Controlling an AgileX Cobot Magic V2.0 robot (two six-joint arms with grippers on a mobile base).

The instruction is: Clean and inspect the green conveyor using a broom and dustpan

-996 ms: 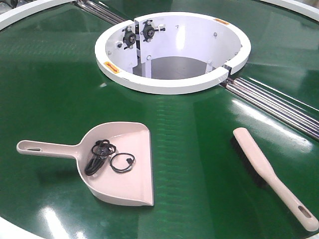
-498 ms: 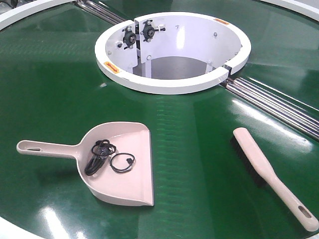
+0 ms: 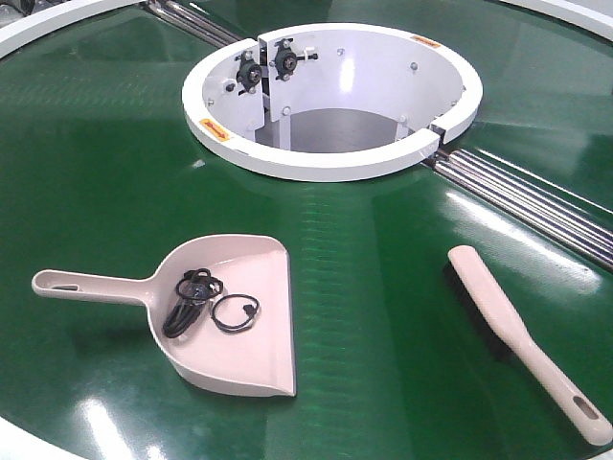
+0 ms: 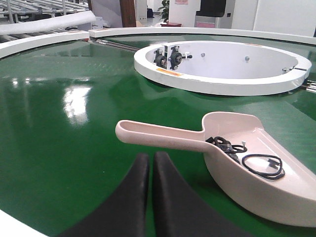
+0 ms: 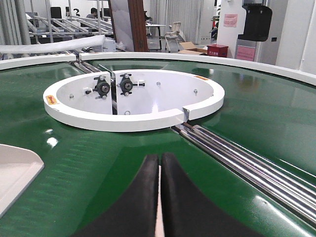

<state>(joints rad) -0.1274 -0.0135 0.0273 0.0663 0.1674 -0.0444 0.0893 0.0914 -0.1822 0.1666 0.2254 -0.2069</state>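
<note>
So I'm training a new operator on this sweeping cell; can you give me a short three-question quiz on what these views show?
1. True or false: the dustpan is empty.
2. Multiple choice: where does the broom lie relative to the dustpan in the front view? A) inside it B) apart, on the right side of the picture C) across the white ring hub
3. Fill in: in both wrist views, the left gripper and right gripper have their jaws ____.

Key
1. False: black cord-like bits lie in it.
2. B; both rest on the green conveyor.
3. Shut, holding nothing.
</note>
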